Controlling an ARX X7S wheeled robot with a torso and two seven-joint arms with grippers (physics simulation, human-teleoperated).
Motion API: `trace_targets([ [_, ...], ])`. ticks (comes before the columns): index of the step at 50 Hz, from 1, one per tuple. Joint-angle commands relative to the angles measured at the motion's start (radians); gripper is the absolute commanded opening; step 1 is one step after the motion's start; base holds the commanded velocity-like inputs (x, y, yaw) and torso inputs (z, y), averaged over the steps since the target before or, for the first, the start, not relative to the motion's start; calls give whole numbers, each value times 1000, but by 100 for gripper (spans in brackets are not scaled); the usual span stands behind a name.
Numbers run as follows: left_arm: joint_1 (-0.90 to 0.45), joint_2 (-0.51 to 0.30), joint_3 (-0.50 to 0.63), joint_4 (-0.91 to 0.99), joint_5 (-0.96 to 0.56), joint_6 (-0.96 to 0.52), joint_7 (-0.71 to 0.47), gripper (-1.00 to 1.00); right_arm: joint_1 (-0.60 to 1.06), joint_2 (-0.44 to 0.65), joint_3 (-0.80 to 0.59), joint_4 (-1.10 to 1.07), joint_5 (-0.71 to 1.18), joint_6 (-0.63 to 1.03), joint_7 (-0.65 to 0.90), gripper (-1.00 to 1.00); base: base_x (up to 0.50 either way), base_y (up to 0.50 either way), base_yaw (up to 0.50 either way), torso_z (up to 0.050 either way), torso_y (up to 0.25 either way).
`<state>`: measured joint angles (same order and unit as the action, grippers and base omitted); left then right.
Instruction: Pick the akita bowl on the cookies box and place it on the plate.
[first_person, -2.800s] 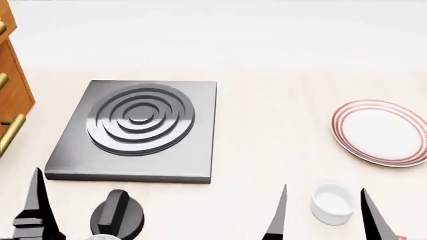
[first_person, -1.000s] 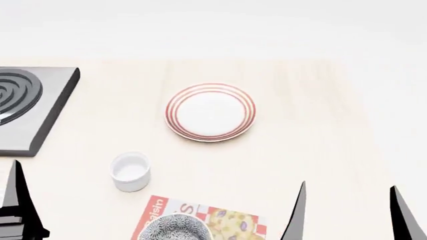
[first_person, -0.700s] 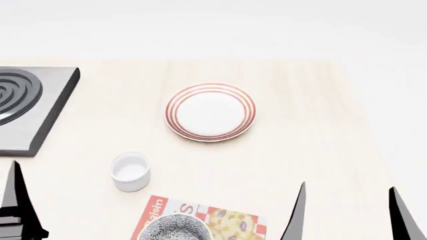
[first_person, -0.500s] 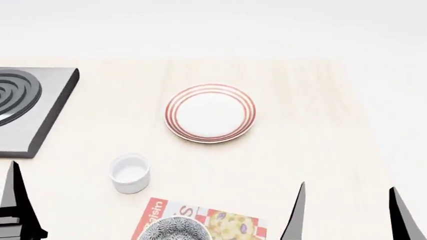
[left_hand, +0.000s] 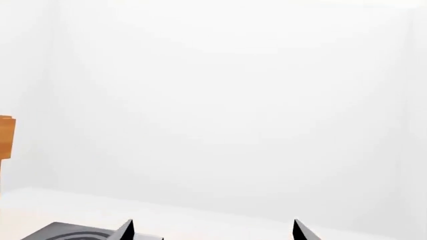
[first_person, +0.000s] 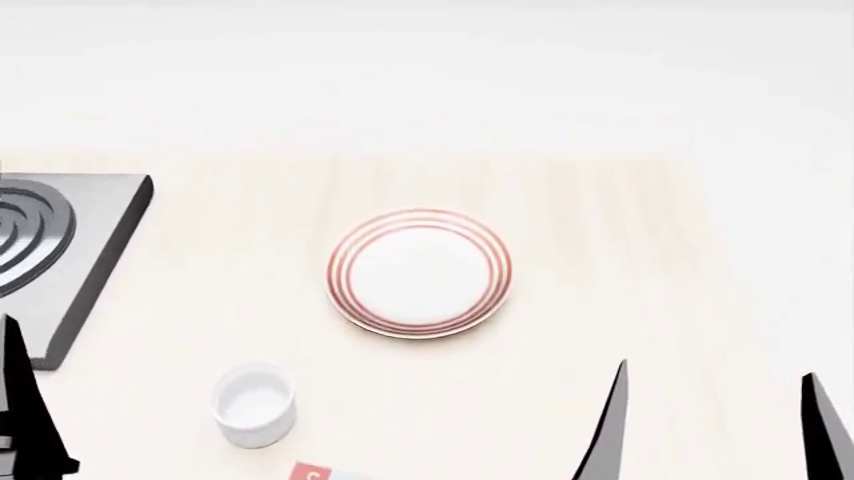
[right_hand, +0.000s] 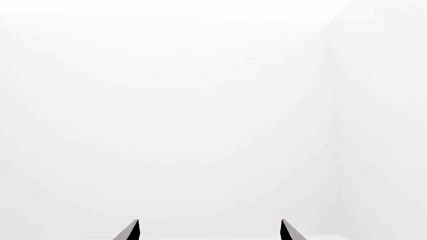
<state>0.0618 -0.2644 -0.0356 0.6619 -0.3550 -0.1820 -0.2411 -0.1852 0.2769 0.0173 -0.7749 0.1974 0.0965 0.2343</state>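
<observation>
The plate (first_person: 419, 272), white with thin red rings, lies on the pale wooden table near the middle of the head view. Only a red corner of the cookies box (first_person: 315, 472) shows at that view's bottom edge. The akita bowl is out of view. My right gripper (first_person: 714, 415) hangs open at the lower right, right of the box corner, with nothing between its fingers. One dark finger (first_person: 22, 405) of my left arm shows at the lower left. The wrist views show the left gripper (left_hand: 212, 231) and the right gripper (right_hand: 209, 231) with tips wide apart before a white wall.
A small plain white cup (first_person: 254, 403) stands left of the box corner, below and left of the plate. A dark stove plate (first_person: 67, 250) with ring burner lies at the left edge, also seen as the stove plate (left_hand: 73, 232) in the left wrist view. An orange cabinet edge (left_hand: 7, 137) shows there too.
The head view first swung right from the stove to the plate, then tilted up. Plate, cup and box slid down the picture, and the bowl dropped out at the bottom edge.
</observation>
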Motion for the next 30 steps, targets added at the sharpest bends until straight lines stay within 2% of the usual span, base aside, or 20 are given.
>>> trace_targets([
  [1,3,-2,-2,-2,-11,14,-3,100,-1,6,1,-2,1,-4,7,100,0,0,0,50,0],
  [5,0,-2,19,-10,35,7,-20,100,0,8,-1,3,0,-7,8,100,0,0,0,45,0],
  [15,11,-3,8,-9,7,47,-7,100,1,13,-1,0,5,-3,14,100,0,0,0,0,0],
  [22,9,-9,2,-2,-9,42,-10,100,-2,14,-4,-1,0,-15,18,100,11,0,0,48,0],
  [30,6,-14,7,4,-8,39,-15,100,-19,22,7,-15,20,-54,9,100,455,-1,0,50,0],
])
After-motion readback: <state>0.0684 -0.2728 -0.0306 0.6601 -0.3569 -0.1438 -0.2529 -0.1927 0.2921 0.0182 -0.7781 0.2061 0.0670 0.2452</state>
